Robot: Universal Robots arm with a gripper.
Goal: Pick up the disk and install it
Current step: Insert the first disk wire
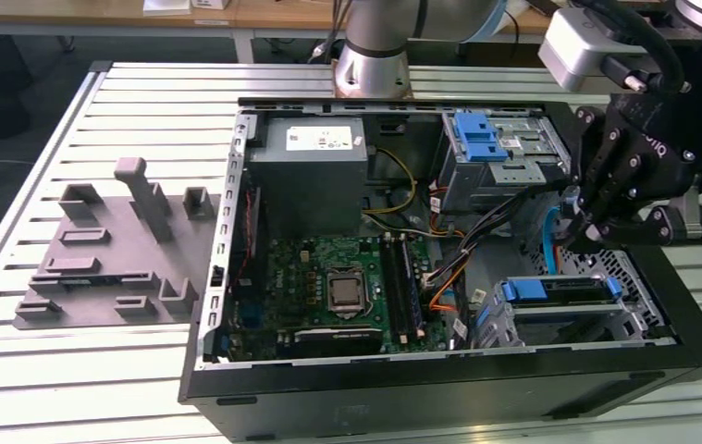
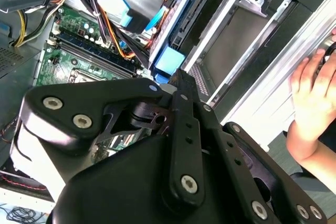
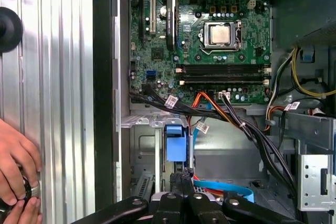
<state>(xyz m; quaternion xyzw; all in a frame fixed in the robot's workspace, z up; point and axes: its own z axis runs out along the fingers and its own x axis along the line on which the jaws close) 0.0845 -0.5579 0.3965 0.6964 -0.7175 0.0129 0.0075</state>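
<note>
- The gripper [image 1: 587,231] hangs inside the open case [image 1: 449,388], over its drive bay [image 1: 572,305].
- Its fingers look drawn together; whether they clamp anything I cannot tell.
- The disk [image 1: 569,289], blue-framed, sits in that bay, just below the gripper.
- A person's hand [image 3: 16,174] rests on the table [image 3: 58,77] beside the case.

Black pincer [image 1: 597,227] of linked bars studded with silver screws, on a silver arm [image 1: 373,55] with a grey wrist box [image 1: 585,51].
</note>
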